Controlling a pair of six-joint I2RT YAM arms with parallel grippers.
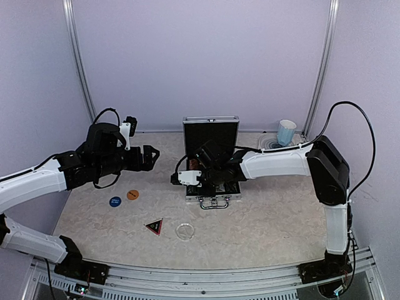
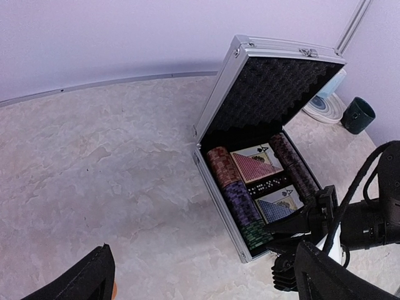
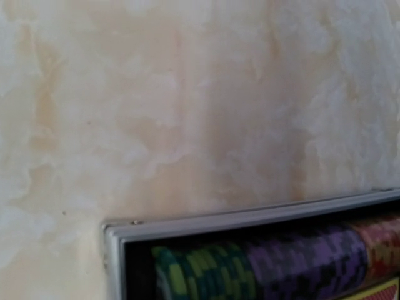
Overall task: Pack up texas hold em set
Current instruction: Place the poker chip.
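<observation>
The silver briefcase [image 1: 222, 198] lies open at mid-table, its black foam lid [image 1: 210, 132] upright. Inside the briefcase [image 2: 215, 190] are chip rows, a red deck [image 2: 255, 164], a blue deck [image 2: 279, 207] and green chips [image 2: 256, 234]. My right gripper [image 1: 195, 181] hangs low over the case's near-left corner; the left wrist view shows the right gripper [image 2: 275, 232] with its fingers slightly apart above the green chips [image 3: 200, 272]. My left gripper [image 1: 149, 157] hovers wide open left of the case, empty. A blue disc [image 1: 115, 201], an orange disc [image 1: 132, 194], a black triangle [image 1: 154, 225] and a clear disc [image 1: 184, 231] lie on the table.
A light-blue mug [image 1: 287, 132] stands on a round swirled coaster [image 1: 272, 144] at the back right. A dark mug [image 2: 358, 115] sits beside that coaster [image 2: 325, 106]. Purple walls close in the back and both sides.
</observation>
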